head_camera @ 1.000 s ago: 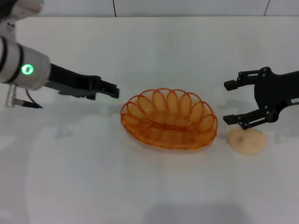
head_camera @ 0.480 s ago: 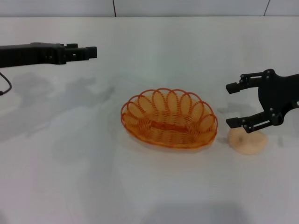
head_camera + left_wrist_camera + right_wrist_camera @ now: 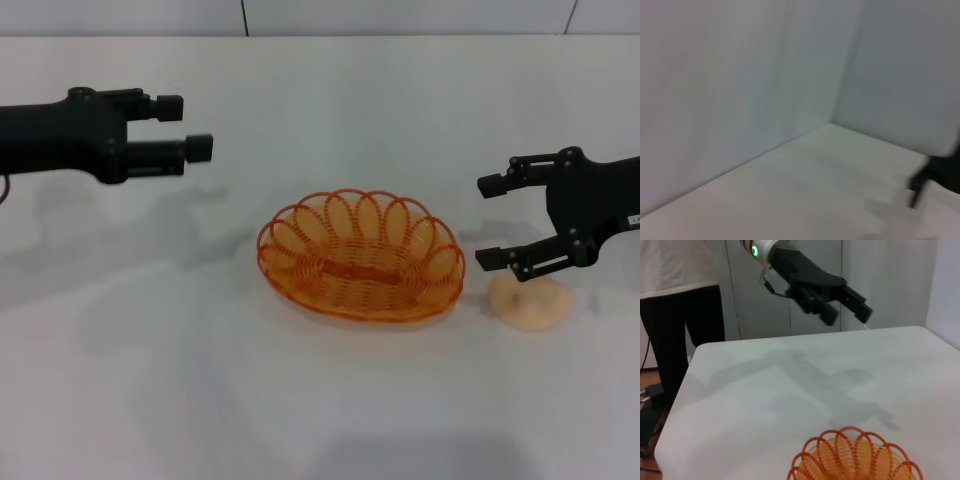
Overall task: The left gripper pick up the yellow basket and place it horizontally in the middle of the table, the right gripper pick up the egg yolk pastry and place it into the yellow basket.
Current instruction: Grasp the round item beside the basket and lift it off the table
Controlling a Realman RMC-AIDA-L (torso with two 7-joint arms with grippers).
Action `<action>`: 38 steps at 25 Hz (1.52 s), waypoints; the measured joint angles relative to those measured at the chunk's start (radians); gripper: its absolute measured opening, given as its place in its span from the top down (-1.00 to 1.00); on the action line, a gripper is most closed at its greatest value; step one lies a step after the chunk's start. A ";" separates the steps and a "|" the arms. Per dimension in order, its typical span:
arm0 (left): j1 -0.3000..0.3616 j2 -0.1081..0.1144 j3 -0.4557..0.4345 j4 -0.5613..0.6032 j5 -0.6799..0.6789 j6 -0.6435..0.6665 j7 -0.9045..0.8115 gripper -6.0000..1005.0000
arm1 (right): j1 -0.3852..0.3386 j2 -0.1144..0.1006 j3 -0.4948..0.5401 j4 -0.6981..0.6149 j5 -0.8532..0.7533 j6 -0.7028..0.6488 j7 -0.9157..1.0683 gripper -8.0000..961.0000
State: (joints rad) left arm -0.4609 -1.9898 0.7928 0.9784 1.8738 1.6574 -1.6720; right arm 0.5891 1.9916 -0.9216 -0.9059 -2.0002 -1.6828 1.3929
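The yellow basket (image 3: 360,255) lies flat near the middle of the white table (image 3: 150,380); nothing lies in it. Its rim also shows in the right wrist view (image 3: 857,457). My left gripper (image 3: 185,127) is open and empty, raised over the table's back left, well apart from the basket. It also shows in the right wrist view (image 3: 850,317). My right gripper (image 3: 488,222) is open and empty, to the right of the basket, just behind and above the egg yolk pastry (image 3: 530,303). The pastry lies on the table beside the basket's right end.
A person in black trousers (image 3: 685,330) stands at the table's far end in the right wrist view. The left wrist view shows only a wall, the tabletop (image 3: 805,200) and a dark shape (image 3: 940,175) at one edge.
My left arm has lifted away from the basket's left rim to the back left and turned so both fingers show. The right gripper, basket and pastry have hardly moved.
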 joint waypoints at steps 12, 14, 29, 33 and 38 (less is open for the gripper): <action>0.035 0.052 -0.028 -0.045 0.082 0.217 0.317 -0.46 | -0.025 0.016 0.009 0.001 0.029 0.011 0.016 -0.76; 0.058 0.053 -0.028 -0.060 0.083 0.226 0.378 -0.46 | -0.033 0.016 0.020 0.001 0.029 0.013 0.021 -0.76; 0.167 -0.008 -0.030 -0.090 0.094 0.221 0.576 -0.47 | -0.074 0.003 0.036 -0.018 -0.001 0.008 0.078 -0.76; 0.167 -0.008 -0.022 -0.081 0.095 0.230 0.567 -0.47 | -0.067 -0.003 0.028 -0.112 -0.110 -0.011 0.215 -0.76; 0.162 -0.006 -0.020 -0.074 0.096 0.262 0.540 -0.47 | -0.034 -0.002 0.011 -0.259 -0.249 -0.095 0.381 -0.76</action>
State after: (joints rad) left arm -0.2990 -1.9959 0.7732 0.9045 1.9698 1.9193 -1.1321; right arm 0.5552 1.9899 -0.9108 -1.1649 -2.2496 -1.7775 1.7744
